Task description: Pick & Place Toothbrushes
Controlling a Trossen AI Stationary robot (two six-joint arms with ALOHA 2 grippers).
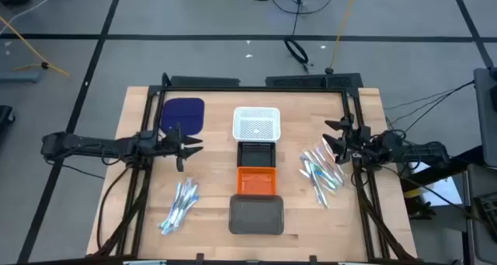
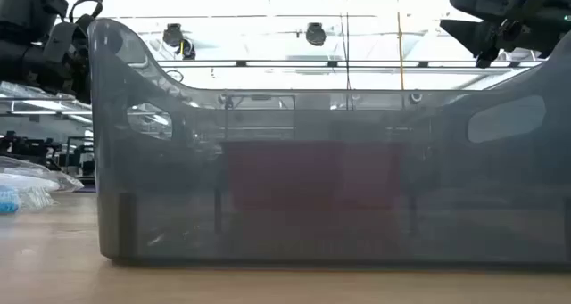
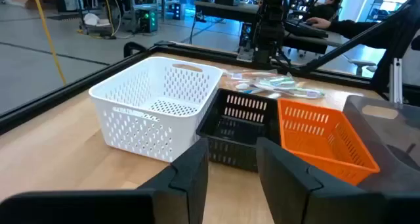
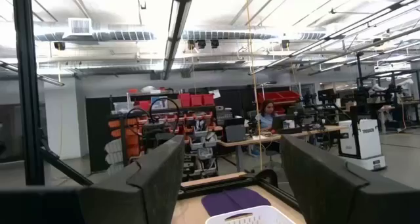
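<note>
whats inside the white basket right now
Nothing shows inside the white basket: the high view and the left wrist view show only its perforated floor and walls. The toothbrushes lie in two piles on the table. Its near inner wall is hidden.

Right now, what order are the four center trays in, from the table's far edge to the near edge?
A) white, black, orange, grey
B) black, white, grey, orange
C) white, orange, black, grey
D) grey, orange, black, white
A: the high view shows the white tray farthest, then the black tray, the orange tray, and the grey tray nearest.
</note>
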